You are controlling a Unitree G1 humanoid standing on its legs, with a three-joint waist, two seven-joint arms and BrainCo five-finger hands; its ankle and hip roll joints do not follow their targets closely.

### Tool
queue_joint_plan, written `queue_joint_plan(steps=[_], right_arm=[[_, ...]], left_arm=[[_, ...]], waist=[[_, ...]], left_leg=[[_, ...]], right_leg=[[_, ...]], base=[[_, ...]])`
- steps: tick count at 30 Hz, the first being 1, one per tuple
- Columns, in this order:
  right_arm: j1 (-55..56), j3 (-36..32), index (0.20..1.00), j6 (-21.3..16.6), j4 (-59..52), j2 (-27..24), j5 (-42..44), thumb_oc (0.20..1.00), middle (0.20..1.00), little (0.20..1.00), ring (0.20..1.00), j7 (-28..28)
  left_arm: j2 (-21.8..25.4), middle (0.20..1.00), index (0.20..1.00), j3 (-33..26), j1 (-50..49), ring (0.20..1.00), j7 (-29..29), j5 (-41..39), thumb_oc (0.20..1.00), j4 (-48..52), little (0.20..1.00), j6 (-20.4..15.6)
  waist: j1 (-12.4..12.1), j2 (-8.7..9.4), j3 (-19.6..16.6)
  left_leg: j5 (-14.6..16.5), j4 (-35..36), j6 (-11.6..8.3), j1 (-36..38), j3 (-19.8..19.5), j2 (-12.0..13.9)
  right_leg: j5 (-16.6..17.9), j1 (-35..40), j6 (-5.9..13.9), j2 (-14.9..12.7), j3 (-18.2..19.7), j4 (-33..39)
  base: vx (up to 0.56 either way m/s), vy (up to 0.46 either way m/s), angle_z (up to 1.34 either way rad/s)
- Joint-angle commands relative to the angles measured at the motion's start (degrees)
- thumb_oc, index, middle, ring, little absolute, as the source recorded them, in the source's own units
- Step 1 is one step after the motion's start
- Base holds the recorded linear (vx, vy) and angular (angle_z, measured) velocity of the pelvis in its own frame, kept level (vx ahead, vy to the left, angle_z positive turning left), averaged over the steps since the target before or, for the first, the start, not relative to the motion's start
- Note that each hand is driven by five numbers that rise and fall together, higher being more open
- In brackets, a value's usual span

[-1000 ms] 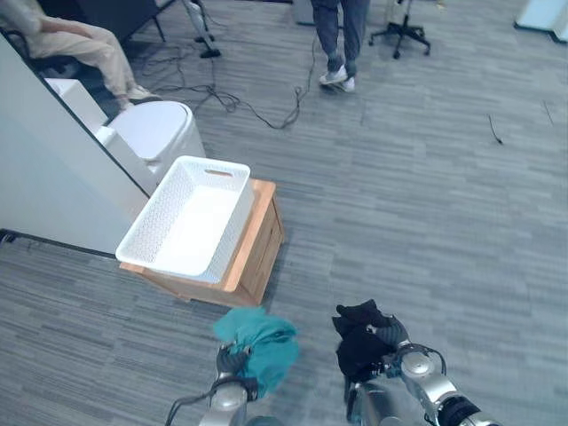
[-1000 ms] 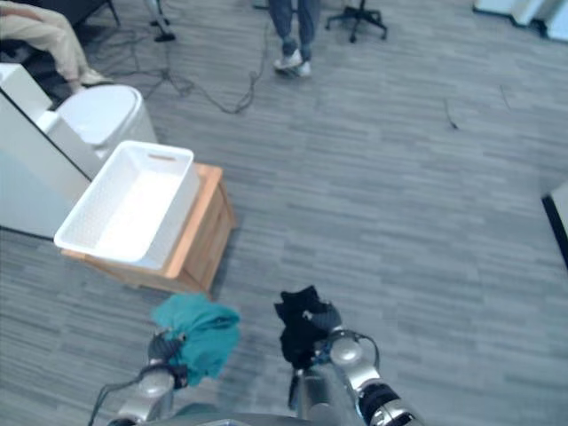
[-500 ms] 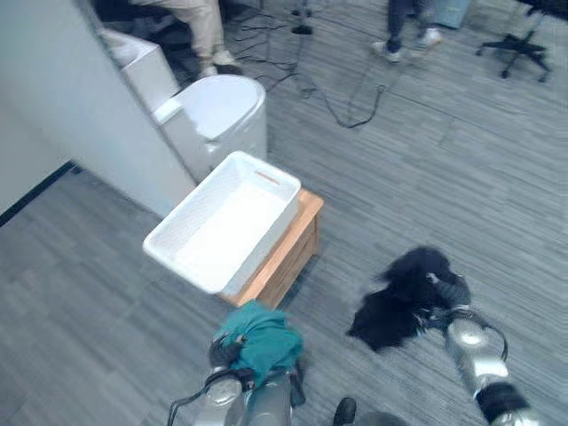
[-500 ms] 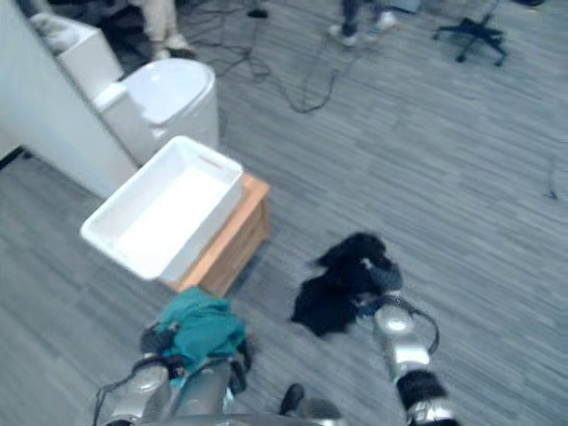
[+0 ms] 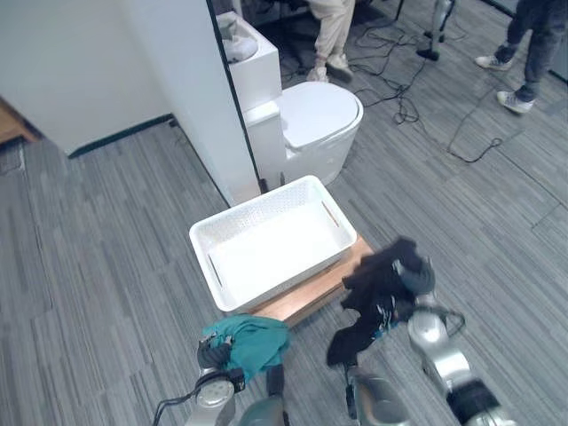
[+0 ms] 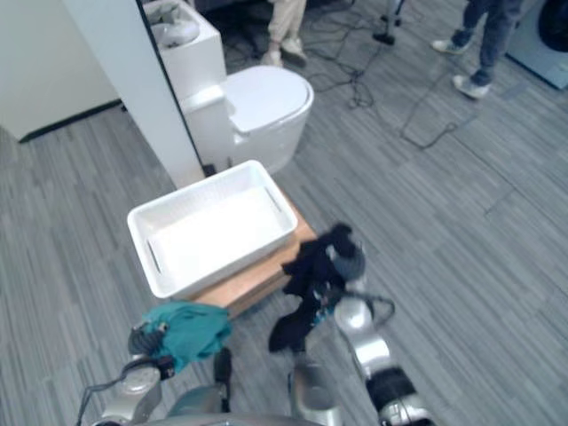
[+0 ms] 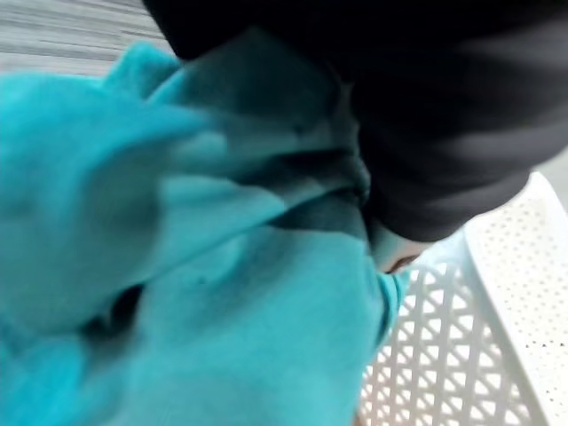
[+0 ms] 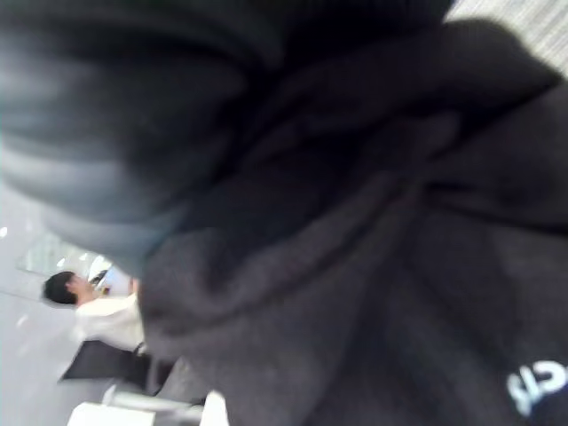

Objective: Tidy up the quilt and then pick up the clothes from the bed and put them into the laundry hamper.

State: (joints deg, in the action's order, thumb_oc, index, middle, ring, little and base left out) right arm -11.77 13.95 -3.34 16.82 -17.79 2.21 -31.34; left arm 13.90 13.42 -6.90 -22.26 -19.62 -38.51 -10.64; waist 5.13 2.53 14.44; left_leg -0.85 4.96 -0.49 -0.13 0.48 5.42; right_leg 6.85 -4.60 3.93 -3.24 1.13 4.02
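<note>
Clothes: soft, light, droopy | left hand (image 5: 211,355) bunches teal garment (image 5: 250,344) | right hand (image 5: 417,280) clutches black garment (image 5: 373,293), tail dangling | gather slack before white hamper (image 5: 266,244)

I see the white laundry hamper (image 6: 213,238) empty, sitting on a low wooden crate (image 6: 266,277) on the grey plank floor (image 6: 444,222). My left robot hand (image 6: 146,342) sits low, near the hamper's close corner, fingers curled round a bunched teal garment (image 6: 188,328). My right robot hand (image 6: 348,263) is just beside the crate's right end, clutching a black garment (image 6: 306,288) that drapes down off it toward the floor. Behind the hamper stands a white toilet (image 6: 257,111) against a white partition wall (image 6: 133,80). Black cables (image 6: 373,71) trail on the floor farther back. One person's legs (image 6: 286,27) show by the toilet, another's (image 6: 484,35) off to the right.
</note>
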Motion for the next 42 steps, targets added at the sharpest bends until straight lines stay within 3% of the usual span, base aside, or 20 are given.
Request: queue_joint_plan(steps=[1, 6, 8, 11, 13, 14, 15, 17, 22, 26, 31, 33, 35, 36, 40, 41, 42], right_arm=[[-10.4, -4.3, 0.200, 0.1, -7.4, -7.4, -1.0, 0.200, 0.200, 0.200, 0.200, 4.8], [-20.8, 1.1, 0.200, 1.9, -9.9, -9.1, -3.9, 0.200, 0.200, 0.200, 0.200, 8.1], [-30.9, 5.5, 0.200, 4.1, -10.5, -8.1, -8.9, 0.200, 0.200, 0.200, 0.200, 9.3], [-31.3, 8.1, 0.200, 4.8, -19.9, -5.0, -15.0, 0.200, 0.200, 0.200, 0.200, 10.3], [-30.6, 9.3, 0.200, 5.2, -22.8, -3.3, -18.6, 0.200, 0.200, 0.200, 0.200, 10.8], [-30.6, 9.6, 0.200, 5.8, -22.9, -1.8, -19.2, 0.200, 0.200, 0.200, 0.200, 10.3], [-29.5, 10.0, 0.200, 6.7, -23.3, -0.7, -19.5, 0.200, 0.200, 0.200, 0.200, 11.1], [-28.5, 10.2, 0.200, 6.7, -23.6, 0.6, -19.1, 0.200, 0.200, 0.200, 0.200, 11.8], [-25.1, 9.7, 0.200, 5.9, -21.7, 2.4, -15.0, 0.200, 0.200, 0.200, 0.200, 13.4], [-22.8, 10.6, 0.200, 4.4, -15.8, 3.8, -10.8, 0.200, 0.200, 0.200, 0.200, 13.9], [-18.5, 12.3, 0.200, 2.6, -5.8, 6.0, -10.9, 0.200, 0.200, 0.200, 0.200, 11.7], [-18.0, 10.3, 0.200, 1.1, 1.2, 3.1, -10.5, 0.200, 0.200, 0.200, 0.200, 10.1], [-18.0, 11.6, 0.200, 2.1, 4.2, 3.0, -13.2, 0.200, 0.200, 0.200, 0.200, 11.7], [-25.3, 18.4, 1.000, 4.0, 20.2, 6.3, -14.2, 1.000, 1.000, 1.000, 1.000, 18.6], [-32.9, 20.7, 1.000, 0.7, 32.2, 3.0, -13.6, 1.000, 1.000, 1.000, 1.000, 20.7], [-33.8, 24.4, 1.000, 0.3, 34.1, 0.6, -18.7, 1.000, 1.000, 1.000, 1.000, 22.3], [-32.1, 25.8, 1.000, 0.9, 35.8, 1.9, -21.4, 1.000, 1.000, 1.000, 1.000, 22.5]], left_arm=[[4.3, 0.200, 0.200, -1.9, 0.2, 0.200, 2.9, 1.4, 0.200, 1.8, 0.200, -0.2], [2.7, 0.200, 0.200, -2.6, -0.5, 0.200, 4.0, -0.1, 0.200, 0.5, 0.200, 0.3], [2.1, 0.200, 0.200, -2.6, -0.4, 0.200, 4.0, -1.7, 0.200, 2.6, 0.200, 0.0], [1.1, 0.200, 0.200, -3.6, 0.2, 0.200, 2.8, -3.1, 0.200, 3.7, 0.200, -0.6], [0.7, 0.200, 0.200, -3.4, 0.9, 0.200, 2.5, -3.8, 0.200, 6.9, 0.200, -1.1], [1.3, 0.200, 0.200, -2.9, 0.8, 0.200, 2.7, -3.4, 0.200, 10.3, 0.200, -0.6], [1.7, 0.200, 0.200, -2.6, -0.3, 0.200, 3.8, -3.0, 0.200, 12.6, 0.200, 0.0], [1.7, 0.200, 0.200, -2.5, -1.3, 0.200, 4.2, -3.0, 0.200, 13.6, 0.200, 0.2], [3.9, 0.200, 0.200, -2.8, -1.3, 0.200, 5.8, -1.9, 0.200, 18.2, 0.200, 0.2], [7.2, 0.200, 0.200, -2.7, -1.0, 0.200, 6.2, 1.4, 0.200, 28.3, 0.200, -0.8], [10.2, 0.200, 0.200, -2.9, 2.5, 0.200, 8.2, 3.4, 0.200, 43.7, 0.200, -2.5], [11.0, 0.200, 0.200, -2.4, 4.4, 0.200, 10.4, 4.5, 0.200, 48.8, 0.200, -3.3], [11.1, 0.200, 0.200, 0.1, 11.2, 0.200, 7.9, 8.6, 0.200, 45.6, 0.200, -4.7], [11.5, 0.200, 0.200, 5.0, 16.4, 0.200, 10.7, 9.6, 0.200, 44.7, 0.200, -6.5], [11.0, 0.200, 0.200, 8.6, 20.5, 0.200, 14.7, 5.5, 0.200, 45.0, 0.200, -8.7], [12.1, 0.200, 0.200, 9.4, 22.8, 0.200, 15.2, 4.0, 0.200, 45.5, 0.200, -9.8], [12.6, 0.200, 0.200, 10.1, 23.2, 0.200, 14.6, 5.8, 0.200, 45.0, 0.200, -9.6]], waist=[[-1.8, 2.62, -3.6], [-3.7, 2.30, -3.4], [-5.0, 2.06, -2.5], [-4.6, 2.09, -1.9], [-4.5, 2.80, -0.8], [-4.4, 3.29, -0.1], [-3.6, 2.53, -0.8], [-3.5, 2.10, -1.3], [-3.6, 1.57, -1.3], [-4.6, 1.10, 0.3], [-5.8, -1.04, 3.1], [-6.0, -2.32, 3.7], [-5.0, -2.85, 4.3], [-6.9, -3.76, 3.6], [-7.5, -4.06, 3.0], [-6.8, -3.69, 2.6], [-6.4, -3.67, 2.4]], left_leg=[[3.6, -0.4, -3.02, 4.1, 2.5, -0.2], [1.8, 0.0, -5.03, 3.7, 0.9, 2.6], [-0.7, 0.0, -6.01, 2.0, -0.6, 3.8], [-1.1, -0.3, -6.05, 0.9, -0.7, 3.6], [1.3, -4.1, -5.06, 0.1, 2.1, 2.3], [3.2, -8.6, -4.21, -1.7, 6.3, 1.2], [3.4, -6.0, -3.86, -1.0, 9.3, 1.4], [2.8, -4.5, -3.85, -0.1, 9.4, 1.5], [1.1, -1.0, -3.97, 1.0, 9.0, 1.6], [0.7, -0.9, -3.99, 0.0, 8.3, 1.5], [-0.1, -0.9, -4.14, -2.8, 7.5, 1.0], [-0.6, -0.8, -4.24, -3.6, 7.2, 0.6], [-0.9, -0.7, -4.55, -4.2, 7.2, 0.6], [-1.3, -0.6, -5.06, -4.6, 6.2, 0.6], [-1.6, -0.4, -5.55, -4.7, 5.5, 0.6], [-1.6, -0.3, -5.77, -4.1, 5.9, 0.9], [-1.5, -0.2, -5.78, -3.8, 6.1, 1.0]], right_leg=[[-7.2, 1.9, 5.48, -5.0, 2.7, -4.6], [-8.0, 4.9, 3.91, -3.6, -0.3, -1.5], [-8.0, 5.3, 2.74, -2.4, -1.7, 0.0], [-7.9, 5.0, 2.43, -2.2, -2.2, 0.3], [-8.2, 5.0, 2.02, -3.2, -4.0, 0.4], [-8.8, 4.9, 1.69, -3.8, -6.0, 0.2], [-8.8, 4.6, 1.75, -3.1, -7.0, -0.2], [-8.8, 4.8, 1.82, -2.8, -7.1, -0.4], [-9.2, 3.9, 2.19, -3.1, -8.7, -2.5], [-9.2, 1.8, 2.31, -3.4, -9.0, -3.8], [-8.8, -1.2, 2.64, -4.3, -9.5, -4.8], [-8.6, -1.8, 2.93, -4.7, -9.9, -4.9], [-8.4, -2.2, 3.16, -5.0, -10.1, -4.8], [-8.5, -1.6, 3.14, -5.2, -11.3, -4.1], [-8.6, -0.8, 3.14, -5.1, -11.9, -3.7], [-8.6, -0.3, 3.25, -4.9, -11.7, -3.5], [-8.5, 0.0, 3.29, -4.8, -11.4, -3.3]], base=[[0.10, -0.197, 0.28], [0.05, -0.175, 0.05], [-0.05, -0.160, 0.16], [-0.03, -0.045, 0.33], [-0.14, -0.081, 0.24], [-0.15, -0.076, 0.50], [-0.10, -0.039, 0.73], [0.05, 0.016, 0.87], [0.01, 0.011, 0.19], [-0.05, -0.004, 0.04], [-0.07, 0.006, 0.06], [-0.04, 0.026, 0.07], [-0.04, 0.017, 0.25], [-0.01, -0.018, 0.19], [0.03, -0.039, 0.19], [0.02, -0.001, 0.24], [0.02, -0.001, 0.17]])
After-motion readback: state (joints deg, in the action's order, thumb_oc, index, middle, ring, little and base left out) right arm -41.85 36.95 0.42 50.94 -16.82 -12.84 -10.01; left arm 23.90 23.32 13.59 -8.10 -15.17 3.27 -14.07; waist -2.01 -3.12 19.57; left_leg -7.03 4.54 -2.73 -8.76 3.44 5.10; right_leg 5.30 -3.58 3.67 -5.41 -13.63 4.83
